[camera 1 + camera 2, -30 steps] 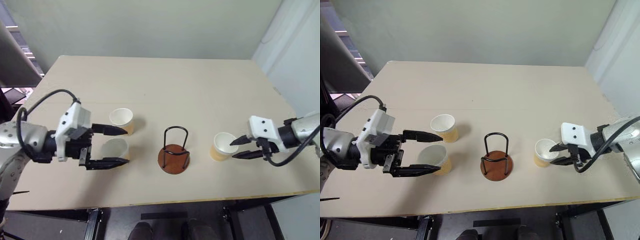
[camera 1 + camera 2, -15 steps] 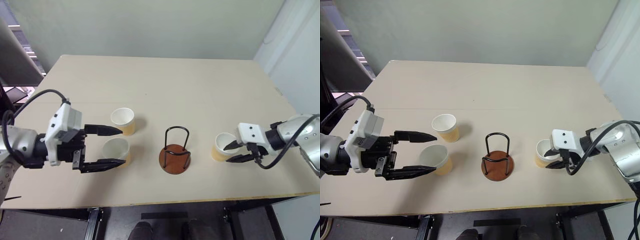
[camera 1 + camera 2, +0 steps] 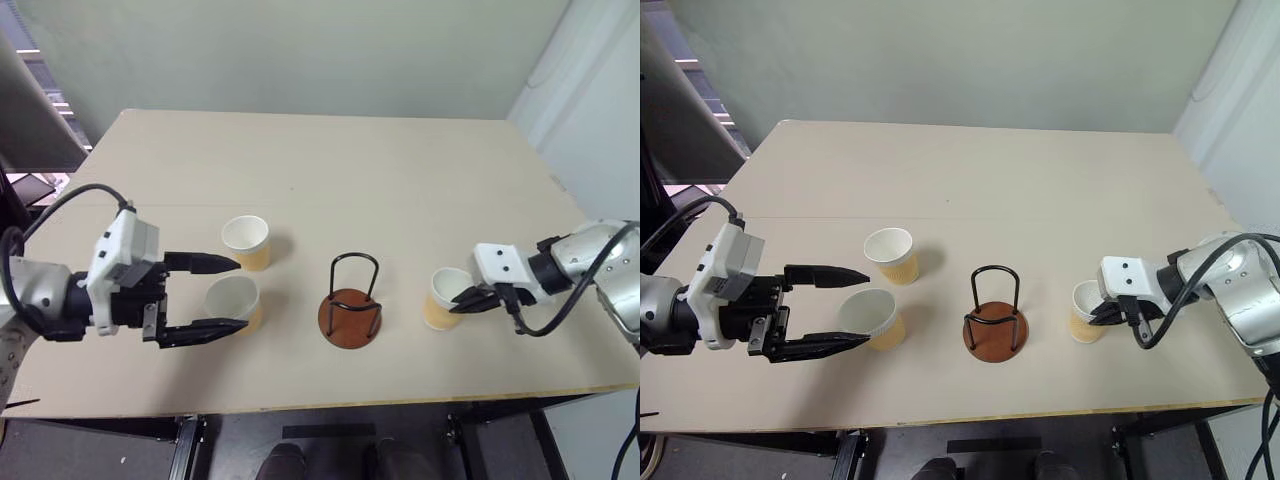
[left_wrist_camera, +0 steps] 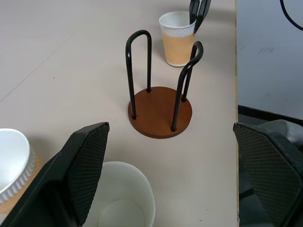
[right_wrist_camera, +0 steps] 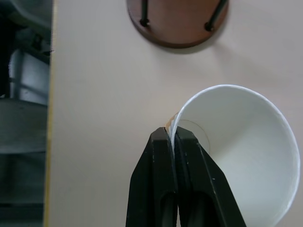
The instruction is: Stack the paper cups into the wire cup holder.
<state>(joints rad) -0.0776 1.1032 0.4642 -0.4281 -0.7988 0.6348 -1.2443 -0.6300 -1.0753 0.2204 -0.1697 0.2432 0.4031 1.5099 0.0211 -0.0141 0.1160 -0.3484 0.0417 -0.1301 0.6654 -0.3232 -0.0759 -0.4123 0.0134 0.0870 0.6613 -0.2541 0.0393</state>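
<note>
The holder [image 3: 350, 305] stands near the front middle of the desk [image 3: 330, 170], its wire loops upright and nothing inside it; so no cup is stacked yet, and all the stacking is left. There are three cups, one holder; the right cup [image 3: 443, 297] sits just right of the holder, and the right gripper [image 3: 466, 301] has its fingers pinched shut on that cup's rim wall, one inside and one outside, so the first pick looks to be in hand. The near cup [image 3: 234, 301] and the far cup [image 3: 245, 241] stand close together left of the holder; the left gripper [image 3: 215, 293] has its fingers spread wide to either side of the near cup, gripping nothing.
</note>
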